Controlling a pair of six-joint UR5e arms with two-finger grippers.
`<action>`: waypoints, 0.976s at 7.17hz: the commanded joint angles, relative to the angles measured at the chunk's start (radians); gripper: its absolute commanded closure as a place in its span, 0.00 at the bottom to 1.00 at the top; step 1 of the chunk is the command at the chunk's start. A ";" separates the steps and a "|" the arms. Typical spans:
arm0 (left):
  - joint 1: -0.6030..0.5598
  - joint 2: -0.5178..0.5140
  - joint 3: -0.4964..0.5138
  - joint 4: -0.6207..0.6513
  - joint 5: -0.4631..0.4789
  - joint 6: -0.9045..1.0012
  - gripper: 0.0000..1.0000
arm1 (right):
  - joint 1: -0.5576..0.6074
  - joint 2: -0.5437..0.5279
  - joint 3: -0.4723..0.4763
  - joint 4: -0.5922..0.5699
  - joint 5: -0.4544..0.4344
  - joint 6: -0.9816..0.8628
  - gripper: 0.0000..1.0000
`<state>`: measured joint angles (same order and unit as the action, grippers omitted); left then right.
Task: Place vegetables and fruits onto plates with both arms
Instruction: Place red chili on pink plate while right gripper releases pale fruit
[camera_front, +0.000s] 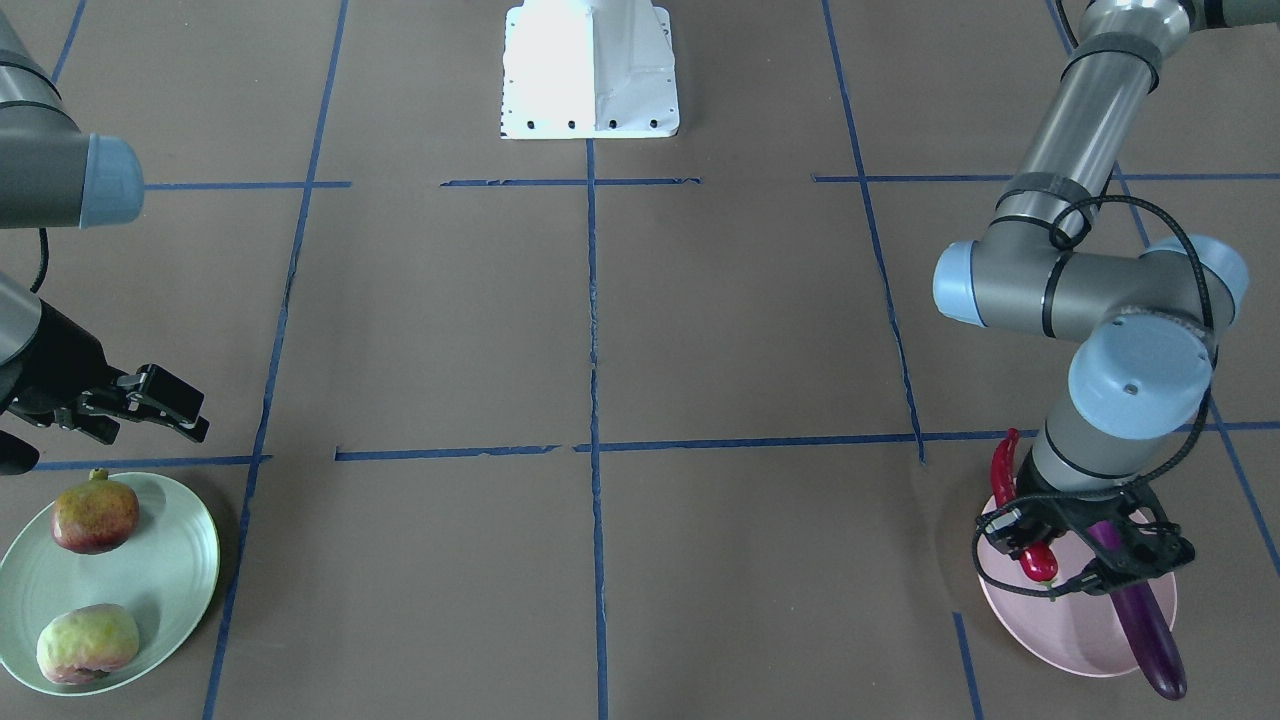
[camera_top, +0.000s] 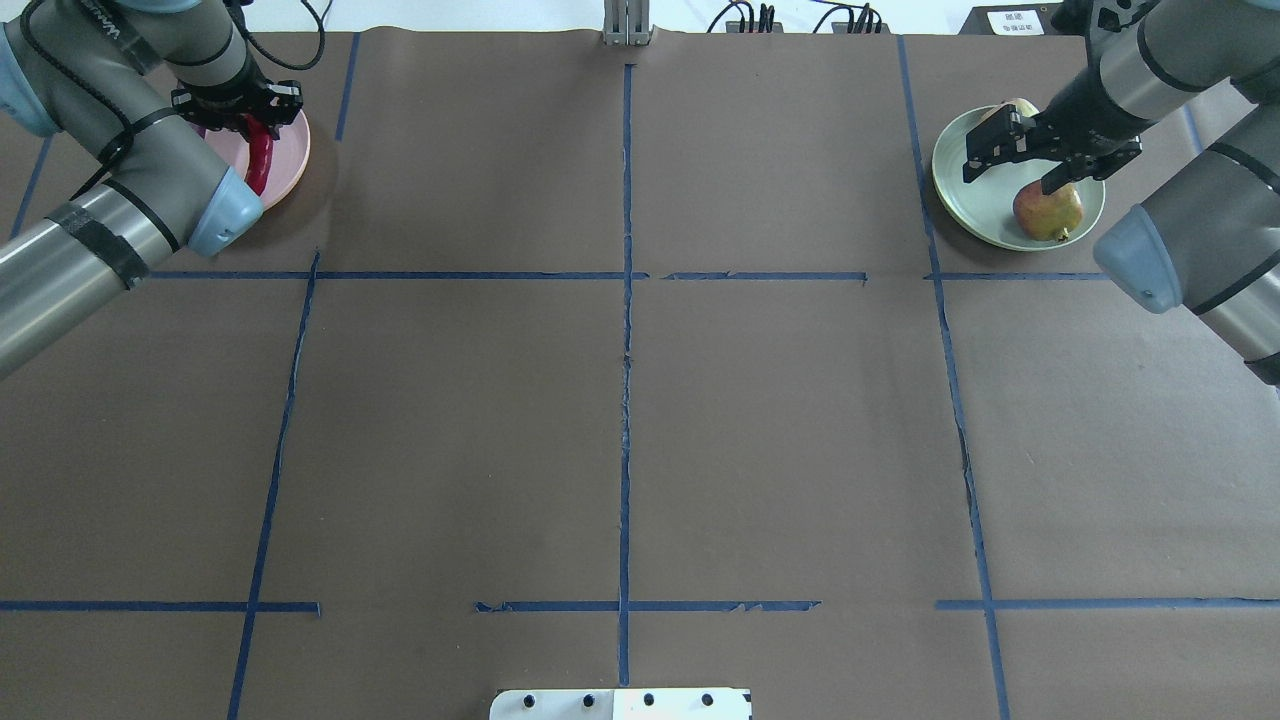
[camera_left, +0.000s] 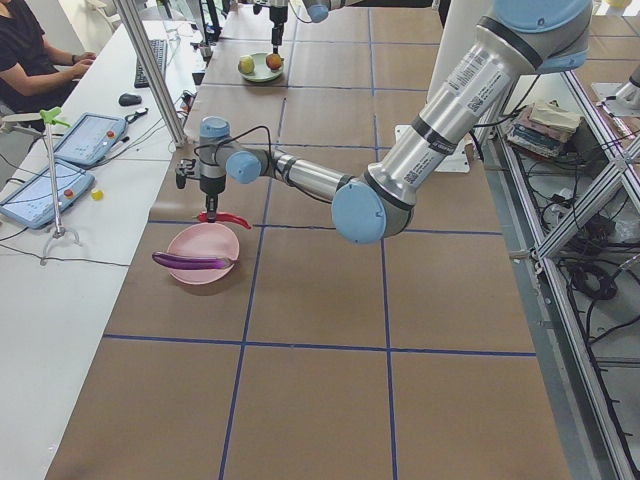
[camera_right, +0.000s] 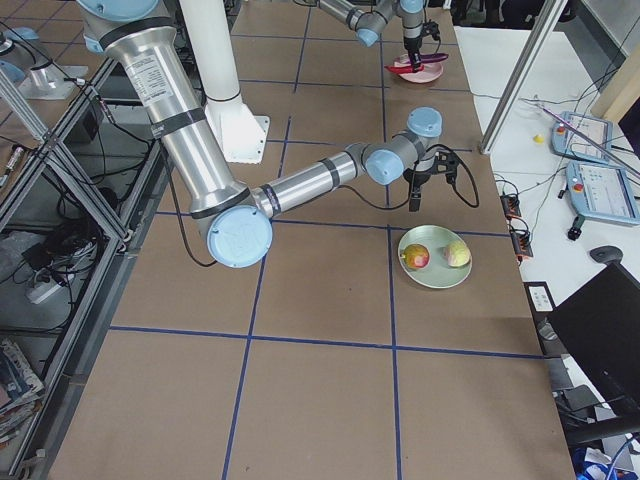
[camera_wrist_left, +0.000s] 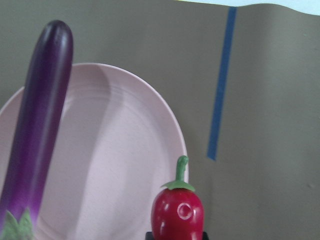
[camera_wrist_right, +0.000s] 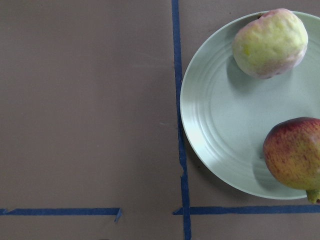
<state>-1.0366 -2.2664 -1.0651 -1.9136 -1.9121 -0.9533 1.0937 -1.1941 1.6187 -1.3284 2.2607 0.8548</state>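
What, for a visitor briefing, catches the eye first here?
The left arm dangles a curved red chili pepper in shut jaws over a pale pink plate holding a long purple eggplant. Across the brown table, a round red-yellow pomegranate and pale yellow-green fruit sit on a mint-green plate.

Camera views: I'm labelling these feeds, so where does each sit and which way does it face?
Front-facing: across the table, facing the white base; left arm, right arm.
Overhead: behind the robot, looking forward; both arms.
Exterior left: table end, left arm near.
Exterior right: opposite end, right arm near.
Left wrist: down on pink plate, eggplant, chili pepper; no arm.
Right wrist: down on green plate, pomegranate; no arm.
Shared: both side views show both plates.
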 joint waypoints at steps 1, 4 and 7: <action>-0.013 -0.019 0.158 -0.136 0.001 0.027 0.01 | 0.000 -0.048 0.068 -0.002 0.002 0.001 0.00; -0.095 -0.022 0.140 -0.125 -0.130 0.111 0.00 | 0.030 -0.076 0.078 -0.002 0.020 0.000 0.00; -0.166 0.291 -0.305 -0.102 -0.241 0.351 0.00 | 0.139 -0.156 0.079 -0.003 0.075 -0.077 0.00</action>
<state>-1.1759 -2.1216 -1.1699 -2.0302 -2.1122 -0.7262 1.1912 -1.3153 1.6976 -1.3313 2.3158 0.8257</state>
